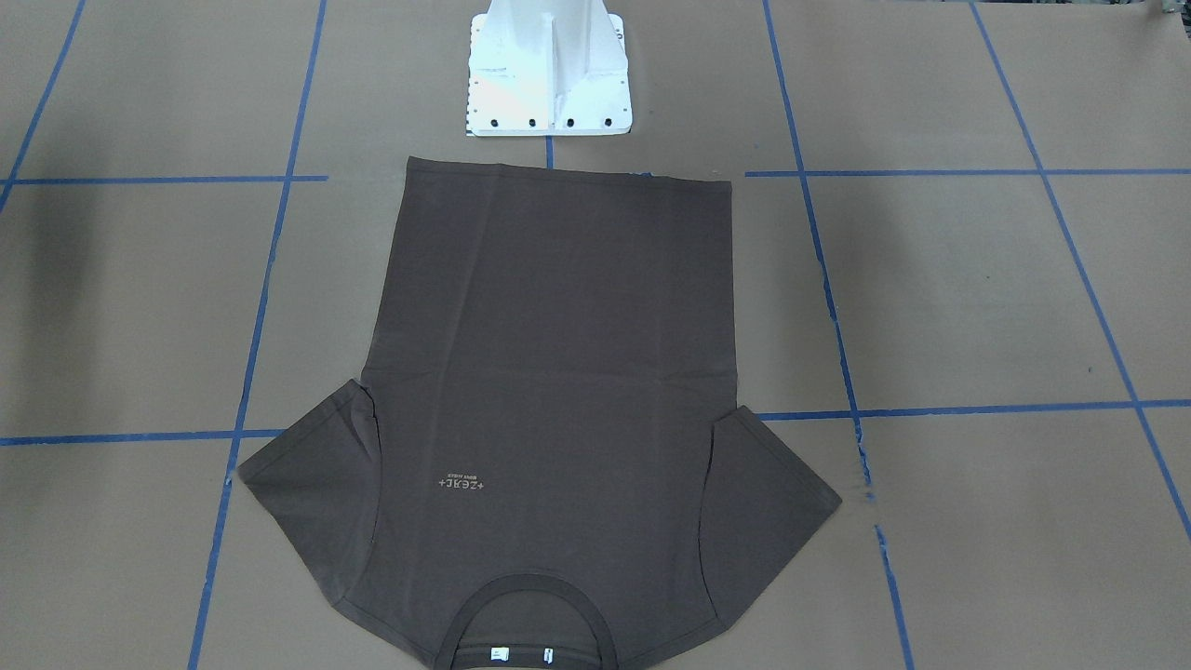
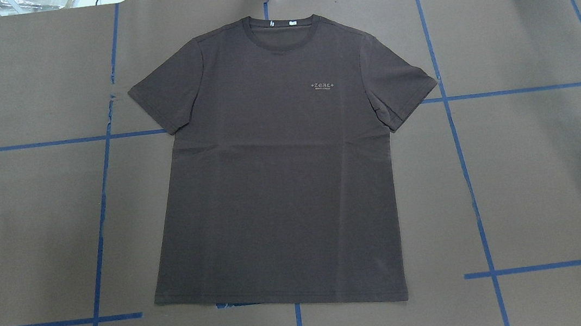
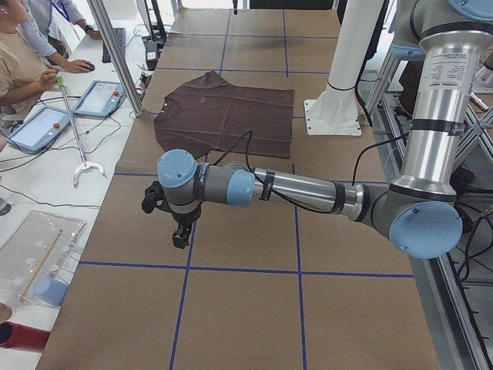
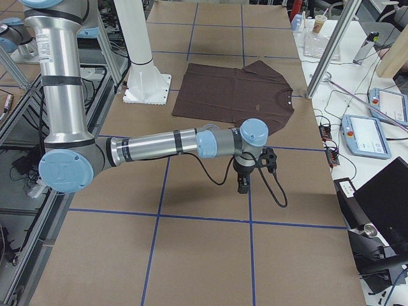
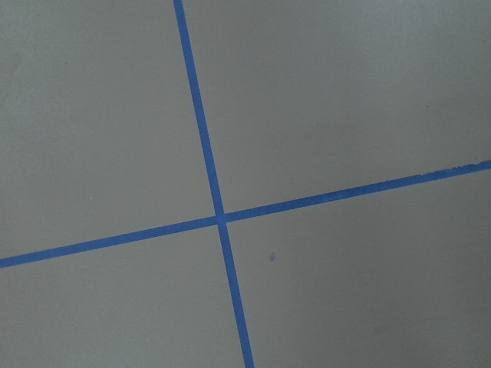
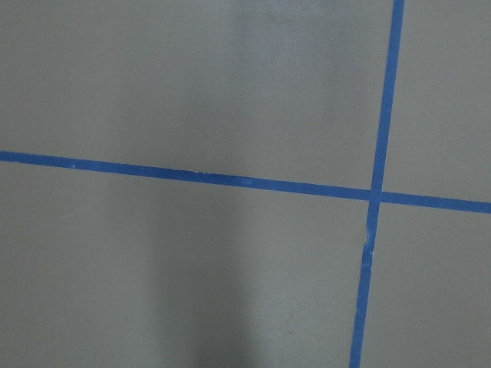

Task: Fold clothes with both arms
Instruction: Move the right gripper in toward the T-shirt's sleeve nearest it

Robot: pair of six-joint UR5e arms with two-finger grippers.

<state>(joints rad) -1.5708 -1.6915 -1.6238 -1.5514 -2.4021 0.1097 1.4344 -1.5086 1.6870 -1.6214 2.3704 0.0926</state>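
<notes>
The clothes, a dark brown short-sleeved T-shirt, lie spread flat and face up on the brown table, collar on the far side, hem toward the white pedestal. Pale lettering shows on the chest. The left arm reaches out over bare table well off the shirt, its gripper hanging above the paper; open or shut, I cannot tell. The right arm does the same at the opposite end, its gripper also impossible to judge. Both wrist views hold only brown paper and blue tape.
Blue tape lines grid the brown paper. In the exterior left view, people sit at a side bench with tablets. The exterior right view shows control boxes and a laptop beyond the table's edge.
</notes>
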